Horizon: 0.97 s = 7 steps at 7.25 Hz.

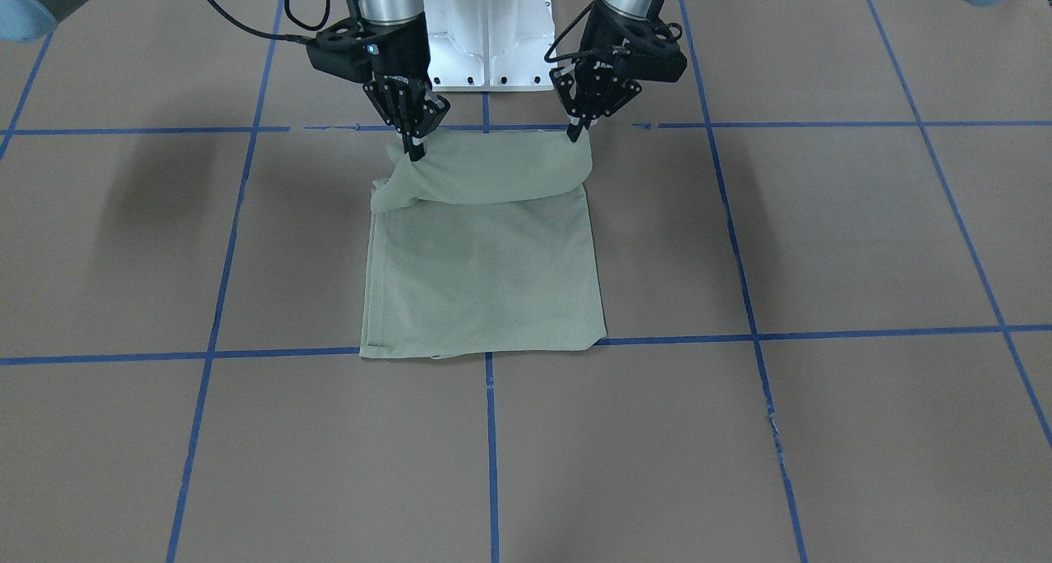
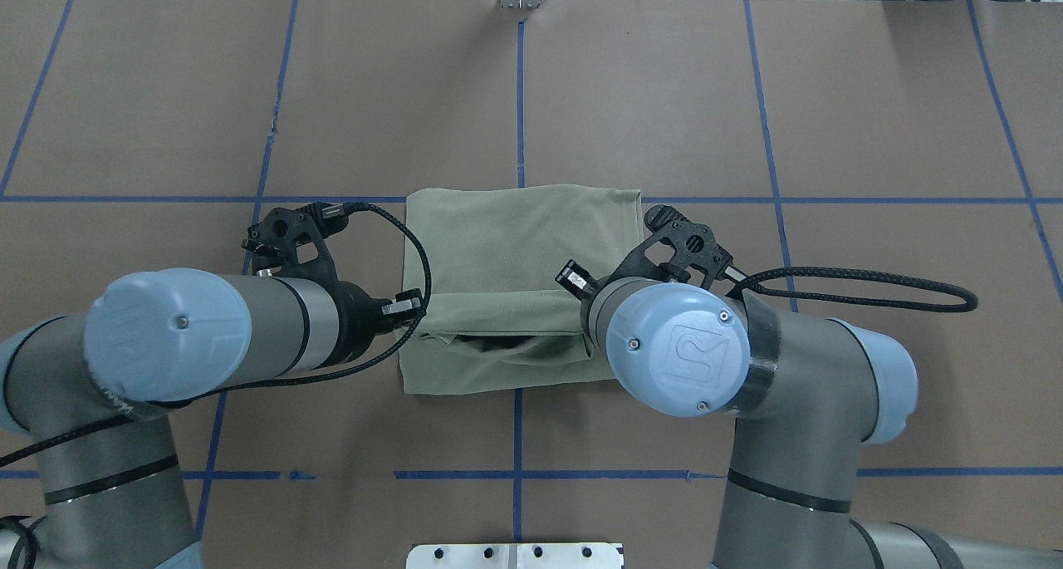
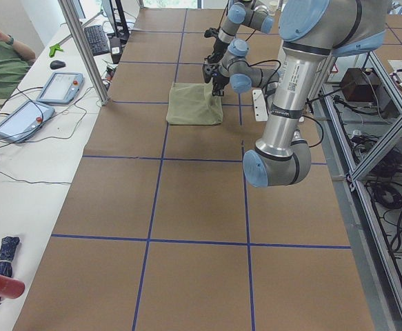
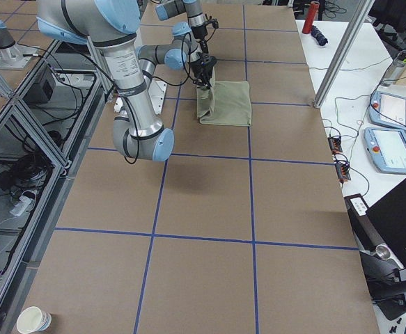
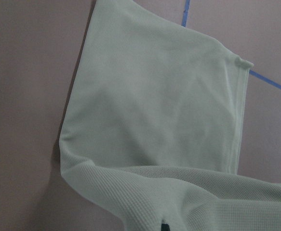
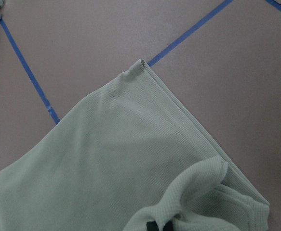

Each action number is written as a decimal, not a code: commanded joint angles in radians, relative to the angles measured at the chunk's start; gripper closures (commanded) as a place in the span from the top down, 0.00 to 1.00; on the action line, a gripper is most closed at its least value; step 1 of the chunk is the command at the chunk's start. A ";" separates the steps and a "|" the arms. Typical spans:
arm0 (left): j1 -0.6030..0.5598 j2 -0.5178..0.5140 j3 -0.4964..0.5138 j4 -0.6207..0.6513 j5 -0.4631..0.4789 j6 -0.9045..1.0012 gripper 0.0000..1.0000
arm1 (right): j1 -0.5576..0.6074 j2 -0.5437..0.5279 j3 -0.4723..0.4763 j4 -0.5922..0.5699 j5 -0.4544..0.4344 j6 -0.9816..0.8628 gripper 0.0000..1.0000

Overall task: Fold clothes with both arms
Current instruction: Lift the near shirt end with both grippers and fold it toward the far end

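Nearby, blue tape lines (image 1: 822,334) around shirt (image 1: 485,275)

Shirt (image 2: 515,245) folded rectangular on table (image 2: 166,95); near part bunched between left arm (image 2: 274,330) and right arm (image 2: 681,361).

The pale sage-green knit shirt (image 1: 485,275), folded to a rectangle, lies flat at the centre of the desk (image 1: 822,242). Seen from overhead, its 6 o'clock edge hangs lifted in a sagging roll. The left gripper (image 1: 578,133) pinches the roll's 7 o'clock corner and the right gripper (image 1: 415,148) its 5 o'clock corner. The silver-grey left arm (image 2: 282,324) reaches in from 7 o'clock, the right arm (image 2: 797,361) from 5 o'clock.
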 commanded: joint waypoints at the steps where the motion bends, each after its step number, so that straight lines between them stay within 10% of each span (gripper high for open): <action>1: -0.067 -0.068 0.141 -0.032 0.001 0.041 0.00 | 0.048 0.002 -0.135 0.117 -0.001 -0.029 0.00; 7: -0.156 -0.174 0.464 -0.224 0.004 0.140 0.00 | 0.125 0.163 -0.413 0.155 0.005 -0.063 0.00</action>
